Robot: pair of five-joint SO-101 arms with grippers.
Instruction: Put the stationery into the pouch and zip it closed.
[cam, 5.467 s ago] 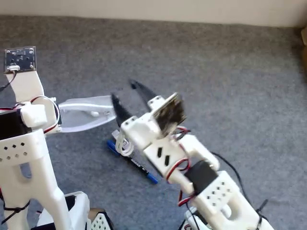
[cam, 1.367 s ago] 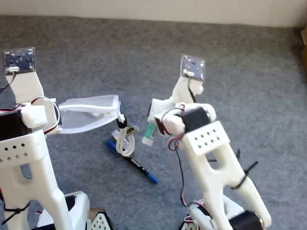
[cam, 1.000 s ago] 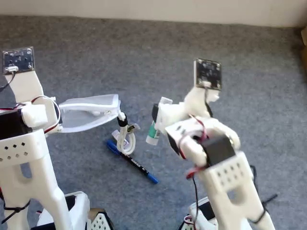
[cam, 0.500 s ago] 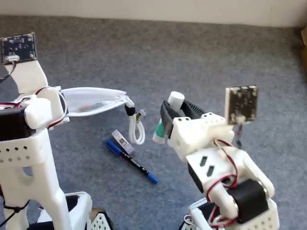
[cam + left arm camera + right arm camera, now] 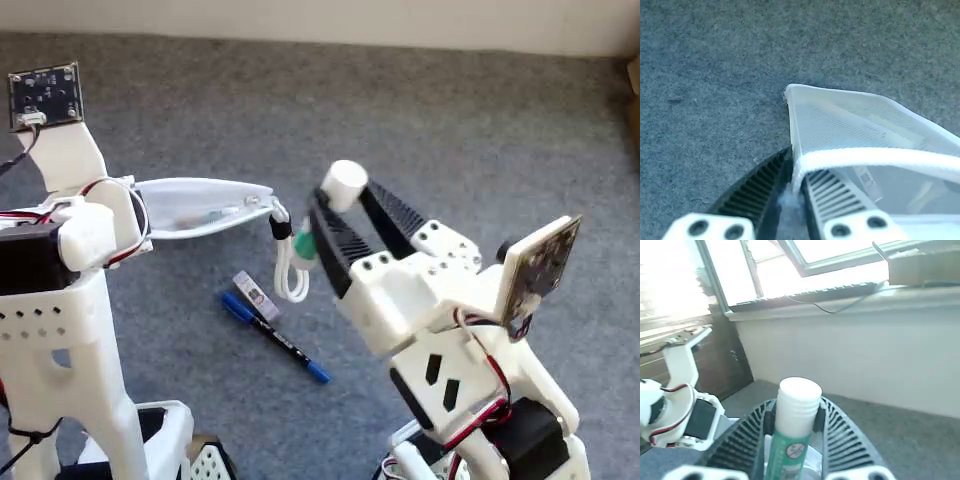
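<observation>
Right gripper [image 5: 340, 198] is up off the carpet [image 5: 480, 110] with its jaws clamped on the glue stick [image 5: 795, 401], biting on the white cap, green body hanging down between the fingers. Over on the other side, left gripper [image 5: 796, 167] is pinched tight on one corner of the pouch [image 5: 200, 205], holding it in the air so it stretches out toward the glue stick, tip near it but not touching. A white cord loop [image 5: 291, 270] dangles from the pouch's far end. Down on the carpet, well below both, lie the blue pen [image 5: 275, 340] and a small block [image 5: 255, 295] just beside it, neither packed yet. That glue stick looks light and stiff, but it's a smooth plastic tube, so it could swivel or slide in the jaws; the hold on the cap seems sensible. The pouch is the tricky one: soft mesh, floppy, with a mouth that looks like a narrow slit from above, likely to sag shut unless its rim is held taut. The pen is thin and low, best taken across the middle of its barrel.
</observation>
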